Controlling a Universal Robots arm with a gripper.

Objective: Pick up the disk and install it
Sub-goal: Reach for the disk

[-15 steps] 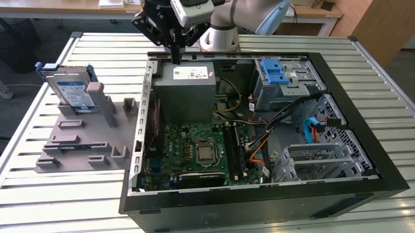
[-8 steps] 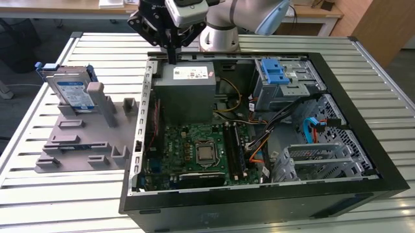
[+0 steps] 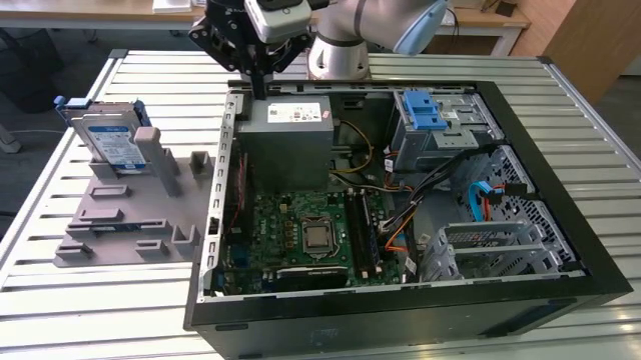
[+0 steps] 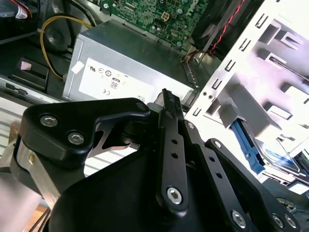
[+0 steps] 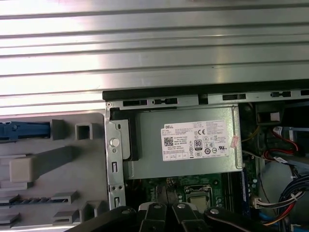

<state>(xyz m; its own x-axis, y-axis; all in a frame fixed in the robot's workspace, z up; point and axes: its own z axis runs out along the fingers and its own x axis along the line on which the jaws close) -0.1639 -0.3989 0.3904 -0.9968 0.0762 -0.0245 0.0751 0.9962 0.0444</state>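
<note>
Slatted counter (image 3: 60, 315): disk (image 3: 108, 146) stands upright in the grey rack (image 3: 120, 225), upper left of the exterior view. End effector (image 3: 260, 94), pressed together and empty, hangs top centre. Pickup likely needs it spread and squared over the disk's top edge.

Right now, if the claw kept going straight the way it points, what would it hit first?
Probably the grey metal box with the white sticker, near its edge by the computer case wall. The claw hangs just above it, though depth is unclear, so it might clip that wall.
</note>
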